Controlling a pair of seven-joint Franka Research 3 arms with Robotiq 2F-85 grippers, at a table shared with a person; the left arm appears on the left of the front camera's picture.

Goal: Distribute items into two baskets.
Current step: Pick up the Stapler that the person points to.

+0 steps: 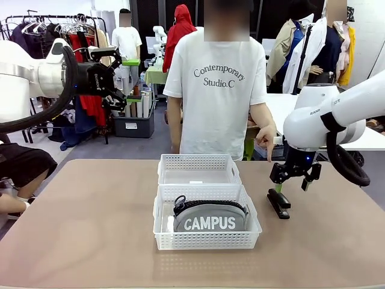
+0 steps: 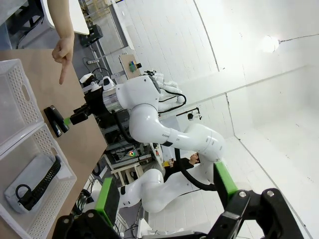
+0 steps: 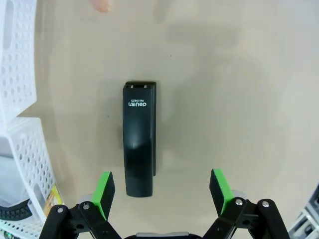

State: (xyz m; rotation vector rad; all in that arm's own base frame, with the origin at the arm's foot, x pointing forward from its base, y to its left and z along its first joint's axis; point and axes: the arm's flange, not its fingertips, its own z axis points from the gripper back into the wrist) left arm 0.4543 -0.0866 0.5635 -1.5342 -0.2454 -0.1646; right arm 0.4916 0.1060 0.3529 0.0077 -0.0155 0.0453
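Two white lattice baskets stand end to end at mid-table. The far basket (image 1: 198, 161) is empty. The near basket (image 1: 207, 241) holds the grey CAMPUS pouch (image 1: 209, 220), which also appears in the left wrist view (image 2: 31, 181). The black stapler (image 1: 278, 203) lies on the table to their right. My right gripper (image 1: 295, 179) hangs open just above it. In the right wrist view the stapler (image 3: 139, 137) lies below the open right gripper (image 3: 162, 191), nearer one green pad (image 3: 104, 190). My left gripper (image 1: 118, 79) is raised high at the left, open and empty (image 2: 167, 189).
A person stands at the far edge. One hand (image 1: 266, 137) points a finger down toward the stapler, and the fingertip (image 3: 101, 5) sits beyond it. Bare tan tabletop (image 1: 90, 229) spreads left and right of the baskets (image 3: 22, 129).
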